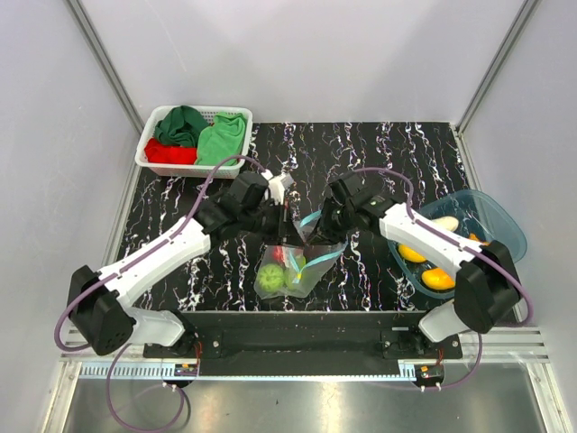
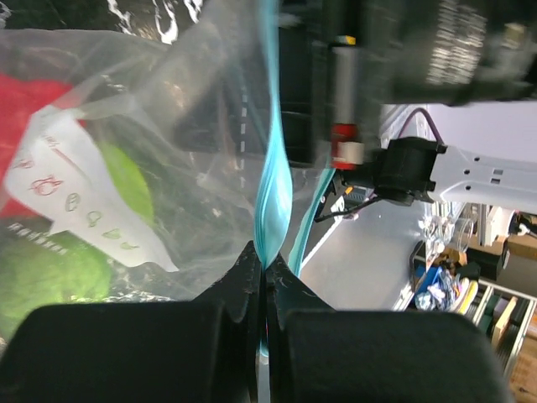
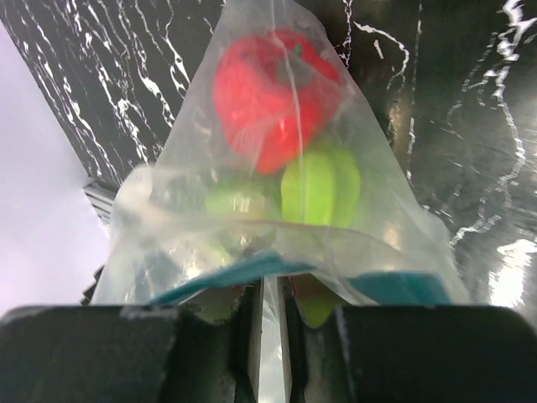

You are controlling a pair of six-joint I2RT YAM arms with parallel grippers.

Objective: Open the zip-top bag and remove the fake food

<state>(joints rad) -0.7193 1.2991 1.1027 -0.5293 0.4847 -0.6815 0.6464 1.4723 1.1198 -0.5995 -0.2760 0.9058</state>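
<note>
The clear zip-top bag (image 1: 305, 271) hangs between both grippers near the table's front middle, its light blue zip strip (image 2: 273, 185) on top. My left gripper (image 2: 267, 267) is shut on one side of the strip. My right gripper (image 3: 271, 290) pinches the other side of the bag's mouth, its jaws almost together on the plastic and strip (image 3: 243, 270). Inside the bag lies fake food: a red piece (image 3: 268, 92) and green pieces (image 3: 323, 185), also seen from above (image 1: 270, 277). Both grippers (image 1: 287, 219) (image 1: 317, 225) meet over the bag.
A translucent teal tub (image 1: 494, 209) at the right holds yellow, orange (image 1: 439, 278) and pale pieces. A white basket (image 1: 147, 152) with red and green cloths stands at the back left. White walls close in both sides.
</note>
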